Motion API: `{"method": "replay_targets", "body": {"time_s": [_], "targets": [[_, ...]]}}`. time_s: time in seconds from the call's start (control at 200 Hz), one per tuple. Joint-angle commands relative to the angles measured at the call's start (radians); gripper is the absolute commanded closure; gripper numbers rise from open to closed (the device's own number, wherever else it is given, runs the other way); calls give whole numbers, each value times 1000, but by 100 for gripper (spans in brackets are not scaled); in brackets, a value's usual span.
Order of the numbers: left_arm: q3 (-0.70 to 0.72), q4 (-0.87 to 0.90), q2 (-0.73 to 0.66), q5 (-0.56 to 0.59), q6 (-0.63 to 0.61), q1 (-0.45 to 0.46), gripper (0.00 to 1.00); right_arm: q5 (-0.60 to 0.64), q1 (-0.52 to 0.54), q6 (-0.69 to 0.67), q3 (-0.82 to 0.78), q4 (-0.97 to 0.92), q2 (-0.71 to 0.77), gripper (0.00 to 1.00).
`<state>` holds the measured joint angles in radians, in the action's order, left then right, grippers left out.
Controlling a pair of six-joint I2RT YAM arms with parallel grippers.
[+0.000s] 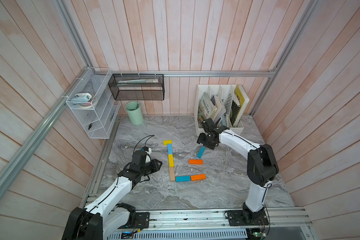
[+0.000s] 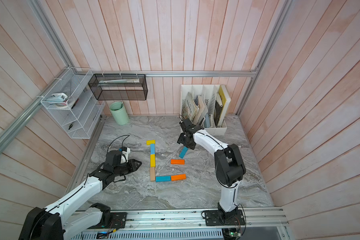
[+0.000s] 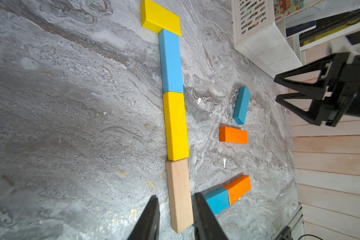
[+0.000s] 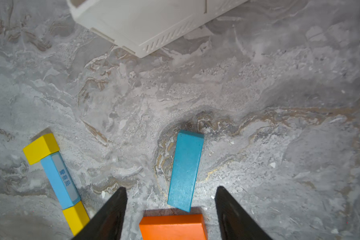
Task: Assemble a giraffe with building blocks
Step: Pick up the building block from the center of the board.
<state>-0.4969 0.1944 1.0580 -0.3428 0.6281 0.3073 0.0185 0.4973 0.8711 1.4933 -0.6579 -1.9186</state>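
The right hand (image 4: 171, 187) is still above and short of the loose teal block (image 4: 185, 170), jaws apart, nothing gripped. Best square up to its long sides, then close; the left hand (image 1: 159, 164) hangs aside, released and empty.

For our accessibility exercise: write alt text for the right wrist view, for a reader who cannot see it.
The open right gripper hovers above and short of a teal block on the grey marble table, without touching it. An orange block lies near one end; the yellow head block and light blue neck block lie off to the side.
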Motion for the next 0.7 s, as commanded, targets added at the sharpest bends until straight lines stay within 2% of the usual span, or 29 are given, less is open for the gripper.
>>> {"method": "replay_targets", "body": {"time_s": [0.0, 0.16, 0.315, 0.415, 0.455, 0.55, 0.695], "targets": [[20, -25, -11, -30, -1, -5, 68, -39, 10, 97, 60, -50, -71, 28], [33, -48, -5, -41, 5, -5, 68, -45, 11, 121, 111, -129, -171, 27], [49, -55, -9, -41, 1, -5, 68, 13, 12, 160, 152, -214, -233, 26], [59, -58, -12, -40, -2, -5, 68, 14, 12, 166, 146, -218, -244, 29], [62, -59, -11, -39, -2, -5, 68, 12, 12, 170, 131, -203, -239, 35], [64, -61, -9, -43, -2, -5, 68, 18, 12, 181, 91, -170, -220, 67], [64, -59, -10, -44, -2, -5, 68, 23, 11, 145, 44, -115, -185, 90]]}}
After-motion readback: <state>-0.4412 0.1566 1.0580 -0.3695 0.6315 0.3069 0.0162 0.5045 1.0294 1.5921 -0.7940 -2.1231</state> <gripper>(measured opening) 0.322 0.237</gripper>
